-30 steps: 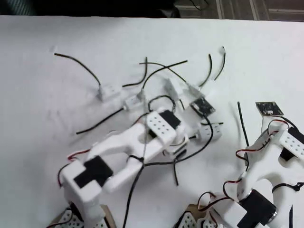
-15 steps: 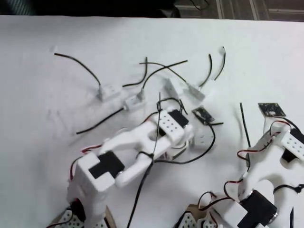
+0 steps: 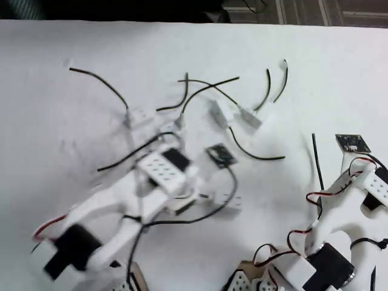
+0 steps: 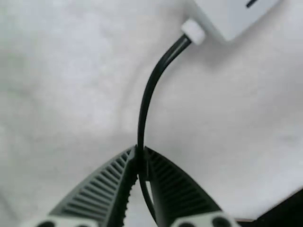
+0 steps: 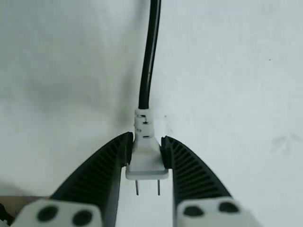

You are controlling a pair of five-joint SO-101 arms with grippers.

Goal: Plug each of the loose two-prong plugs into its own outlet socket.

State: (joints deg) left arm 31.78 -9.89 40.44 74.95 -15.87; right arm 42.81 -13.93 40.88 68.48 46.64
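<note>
Pinching black cord (image 4: 147, 94) of outlet socket (image 4: 232, 16): left hand (image 4: 141, 153). Right hand (image 5: 145, 140), 4 o'clock on worktop (image 3: 54, 121), clamps two-prong plug (image 5: 146, 164).

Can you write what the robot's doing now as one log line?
left tool: shut on black cable from white block | right tool: shut on white two-prong plug, prongs bare

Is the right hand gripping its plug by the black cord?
No, the right hand is clamped on the white plug body, and the black cord runs free beyond it.
</note>
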